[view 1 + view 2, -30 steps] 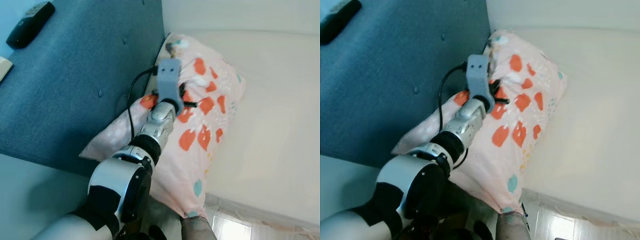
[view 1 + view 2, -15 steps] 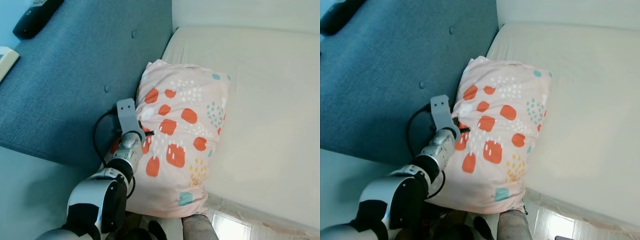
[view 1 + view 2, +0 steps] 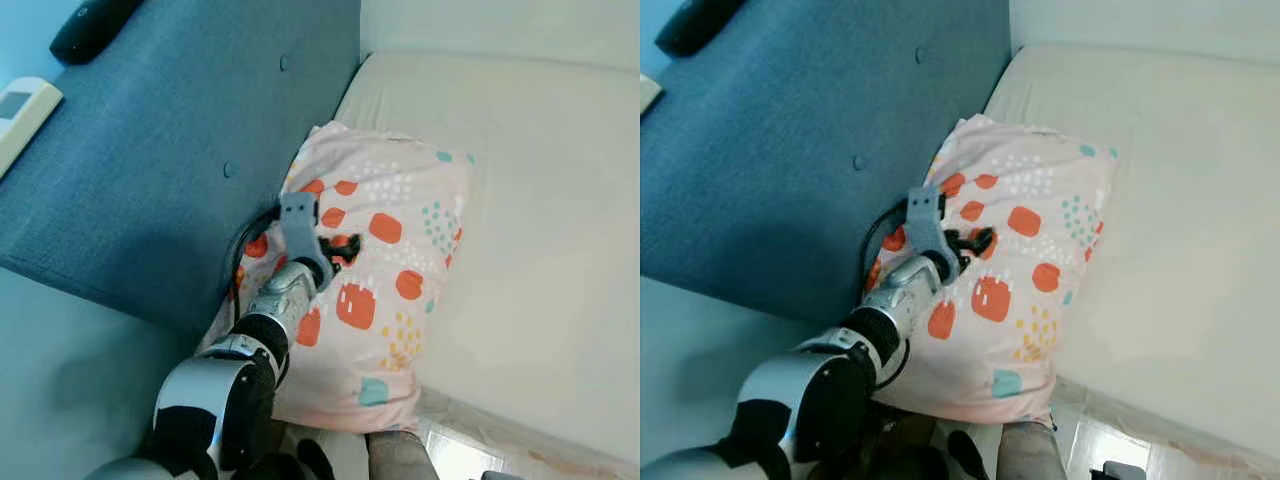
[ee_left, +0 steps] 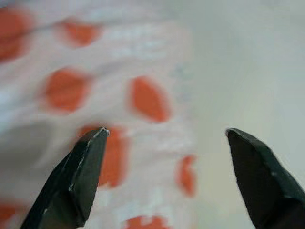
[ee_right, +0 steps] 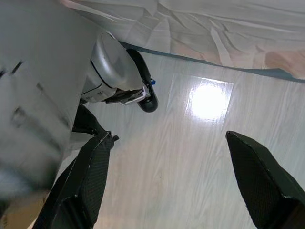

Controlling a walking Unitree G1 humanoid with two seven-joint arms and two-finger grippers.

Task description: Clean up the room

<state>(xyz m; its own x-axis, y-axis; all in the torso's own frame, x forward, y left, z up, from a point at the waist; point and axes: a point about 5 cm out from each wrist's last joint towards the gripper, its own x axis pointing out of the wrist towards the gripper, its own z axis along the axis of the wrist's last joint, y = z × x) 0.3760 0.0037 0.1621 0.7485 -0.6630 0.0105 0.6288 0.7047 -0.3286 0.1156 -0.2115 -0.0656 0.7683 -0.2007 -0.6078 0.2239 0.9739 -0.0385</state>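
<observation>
The left hand (image 3: 338,246) hovers spread over the pink spotted pillow (image 3: 385,290) at the bed's (image 3: 540,220) headboard edge; the right hand (image 5: 167,176), fingers spread, hangs above the floor (image 5: 190,157).

No readable text, label or number shows anywhere.

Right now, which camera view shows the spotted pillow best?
The right eye view: the whole pillow lies against the blue headboard, with the open left pincer over it. The left eye view matches. The left wrist view gives a blurred close-up.
</observation>
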